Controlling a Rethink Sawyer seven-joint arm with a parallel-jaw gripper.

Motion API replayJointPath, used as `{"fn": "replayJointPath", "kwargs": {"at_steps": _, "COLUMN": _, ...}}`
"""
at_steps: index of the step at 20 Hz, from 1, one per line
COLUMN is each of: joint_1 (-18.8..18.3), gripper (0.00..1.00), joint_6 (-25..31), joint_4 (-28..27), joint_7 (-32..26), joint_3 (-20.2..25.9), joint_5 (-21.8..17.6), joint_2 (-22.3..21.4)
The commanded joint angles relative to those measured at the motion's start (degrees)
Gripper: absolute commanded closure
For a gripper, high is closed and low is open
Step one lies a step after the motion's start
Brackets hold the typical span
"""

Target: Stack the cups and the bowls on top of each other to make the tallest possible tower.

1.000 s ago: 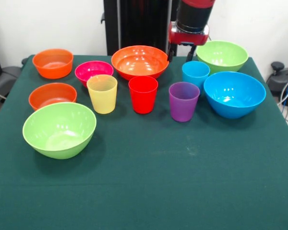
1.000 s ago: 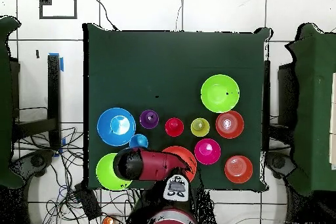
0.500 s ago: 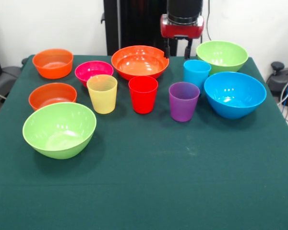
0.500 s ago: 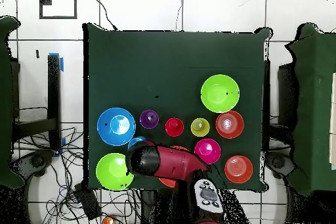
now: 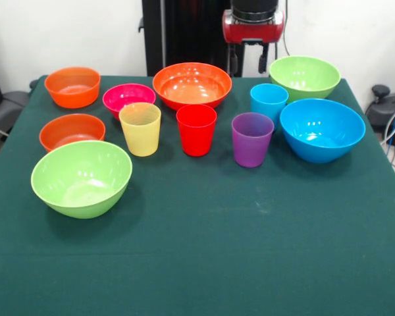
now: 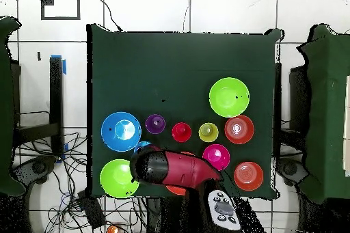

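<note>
Four cups stand in a row in the front view: yellow (image 5: pixel 140 128), red (image 5: pixel 196 129), purple (image 5: pixel 252 139), and light blue (image 5: pixel 268 101) a little further back. Bowls ring them: a wide orange one (image 5: pixel 191 84), magenta (image 5: pixel 128 97), two small orange (image 5: pixel 72 86) (image 5: pixel 71 130), two lime green (image 5: pixel 81 177) (image 5: pixel 304 76) and blue (image 5: pixel 321 129). Nothing is stacked. My gripper (image 5: pixel 249 62) hangs open and empty at the table's far edge, between the wide orange bowl and the far lime bowl. From overhead the arm (image 6: pixel 171 169) hides the gripper, most of the light blue cup and part of the wide orange bowl.
The green cloth table (image 5: pixel 204 257) has a broad bare stretch at the front. Overhead, the blue bowl (image 6: pixel 121 131), a lime bowl (image 6: pixel 229 97) and the purple cup (image 6: pixel 155 123) border that bare cloth. Cables lie on the floor around the table.
The gripper has shifted a little to the left in the front view and sits slightly higher, and the arm's elbow has swung round. No cup or bowl has moved.
</note>
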Motion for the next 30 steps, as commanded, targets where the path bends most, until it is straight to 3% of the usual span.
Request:
{"fn": "replayJointPath", "kwargs": {"at_steps": 1, "joint_1": -1.88, "gripper": 0.0, "joint_6": 2.67, "joint_4": 4.7, "joint_7": 5.62, "joint_3": 9.44, "joint_5": 1.82, "joint_2": 0.6}}
{"fn": "replayJointPath", "kwargs": {"at_steps": 7, "joint_1": -2.5, "gripper": 0.0, "joint_6": -0.84, "joint_4": 5.18, "joint_7": 7.17, "joint_3": 11.08, "joint_5": 1.59, "joint_2": 2.38}}
{"fn": "replayJointPath", "kwargs": {"at_steps": 22, "joint_1": 3.56, "gripper": 0.0, "joint_6": -1.15, "joint_4": -2.41, "joint_7": 6.66, "joint_3": -0.33, "joint_5": -4.89, "joint_2": 4.44}}
{"fn": "replayJointPath", "kwargs": {"at_steps": 30, "joint_1": 3.39, "gripper": 0.0, "joint_6": -2.49, "joint_4": -2.34, "joint_7": 6.34, "joint_3": -0.9, "joint_5": -5.48, "joint_2": 4.19}}
